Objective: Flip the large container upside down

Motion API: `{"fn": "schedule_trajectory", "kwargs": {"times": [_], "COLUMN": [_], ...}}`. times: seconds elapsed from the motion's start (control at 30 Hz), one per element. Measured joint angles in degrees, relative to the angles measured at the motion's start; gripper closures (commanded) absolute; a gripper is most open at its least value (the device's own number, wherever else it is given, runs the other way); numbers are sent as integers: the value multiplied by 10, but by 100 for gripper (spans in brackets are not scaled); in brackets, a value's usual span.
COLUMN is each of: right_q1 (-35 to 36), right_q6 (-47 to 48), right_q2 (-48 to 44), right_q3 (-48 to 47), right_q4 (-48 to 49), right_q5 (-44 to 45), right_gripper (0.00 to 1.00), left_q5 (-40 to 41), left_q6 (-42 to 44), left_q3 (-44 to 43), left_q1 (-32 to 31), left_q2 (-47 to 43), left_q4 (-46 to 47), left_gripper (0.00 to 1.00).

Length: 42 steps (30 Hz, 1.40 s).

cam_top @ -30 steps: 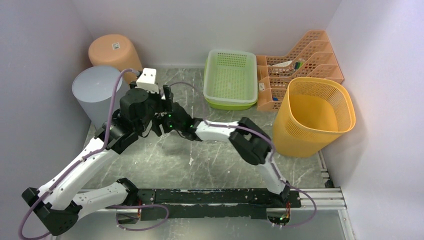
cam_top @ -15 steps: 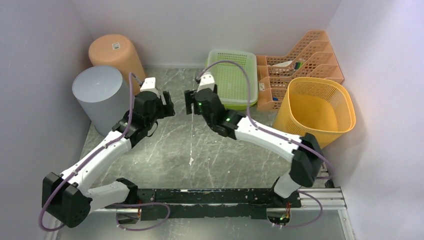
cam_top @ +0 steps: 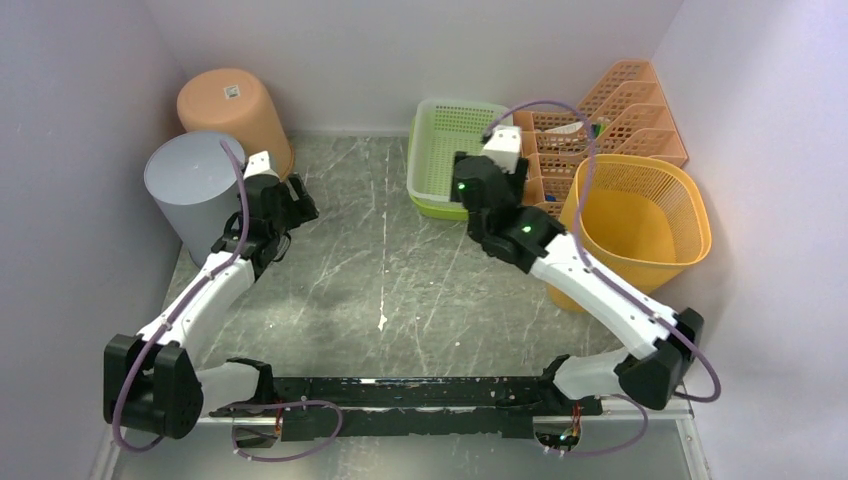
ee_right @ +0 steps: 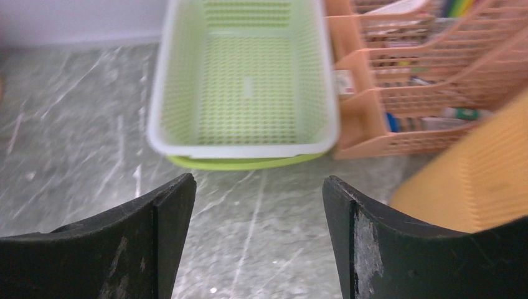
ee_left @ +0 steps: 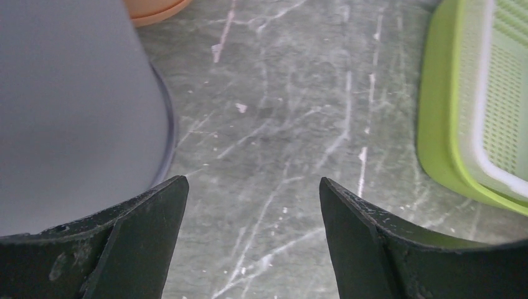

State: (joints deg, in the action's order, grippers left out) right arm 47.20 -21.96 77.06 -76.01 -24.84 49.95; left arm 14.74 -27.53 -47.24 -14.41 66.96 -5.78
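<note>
The large yellow mesh basket (cam_top: 630, 225) stands upright at the right with its open mouth up; its side shows in the right wrist view (ee_right: 473, 180). My right gripper (cam_top: 497, 172) is open and empty, just left of the basket and in front of the green tray. Its jaws (ee_right: 258, 177) are spread over bare table. My left gripper (cam_top: 298, 200) is open and empty beside a grey bin (cam_top: 195, 190) that stands upside down. In the left wrist view the gripper (ee_left: 252, 180) has the grey bin (ee_left: 68, 112) just to its left.
An orange bin (cam_top: 232, 105) stands upside down at the back left. A green perforated tray (cam_top: 462, 155) sits at the back centre and shows in the right wrist view (ee_right: 246, 81). Peach desk organisers (cam_top: 600, 125) stand behind the basket. Walls close in left, right and behind.
The two arms, close together at mid-table a second ago, have swung apart. The left went left toward the grey bin, the right went right toward the yellow basket. Both stayed open.
</note>
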Motion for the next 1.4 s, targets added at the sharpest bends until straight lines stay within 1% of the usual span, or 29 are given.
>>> {"fn": "schedule_trajectory", "kwargs": {"times": [0.03,0.2,0.3,0.5,0.6,0.67,0.73,0.77,0.8,0.97,1.1,1.17,1.2,1.4], "right_q1": [-11,-61,-69,-76,-88,-99,-113,-123,-132,-173,-194,-202,-203,-211], "right_q6": [-4,-25,-38,-74,-89,-97,-103,-103,-103,-87,-74,-69,-65,-42], "right_q2": [-13,-79,-109,-134,-140,-143,-144,-144,-144,-142,-136,-135,-135,-144], "right_q3": [-7,-31,-39,-51,-51,-50,-45,-40,-35,-7,5,14,18,42], "right_q4": [-19,-96,-138,-217,-249,-265,-273,-275,-275,-260,-245,-238,-235,-213], "right_q5": [11,65,96,150,168,176,179,178,176,142,116,107,103,78], "right_gripper": [25,24,24,19,16,15,15,15,15,18,26,32,33,36], "left_q5": [-5,-15,-20,-25,-39,-58,-82,-94,-105,-133,-153,-163,-166,-181], "left_q6": [0,2,5,14,16,17,20,22,25,44,63,74,78,101], "left_q3": [2,2,-2,-29,-38,-40,-44,-49,-55,-116,-164,-177,-180,-191], "left_q1": [17,54,71,113,121,123,123,123,122,97,67,52,47,22], "left_q2": [9,24,35,79,87,86,86,86,86,86,80,69,64,36], "left_q4": [-1,1,5,4,5,9,9,8,6,-21,-43,-55,-59,-91], "left_gripper": [11,11,12,12,12,12,12,6,3,2,2,1,1,0]}}
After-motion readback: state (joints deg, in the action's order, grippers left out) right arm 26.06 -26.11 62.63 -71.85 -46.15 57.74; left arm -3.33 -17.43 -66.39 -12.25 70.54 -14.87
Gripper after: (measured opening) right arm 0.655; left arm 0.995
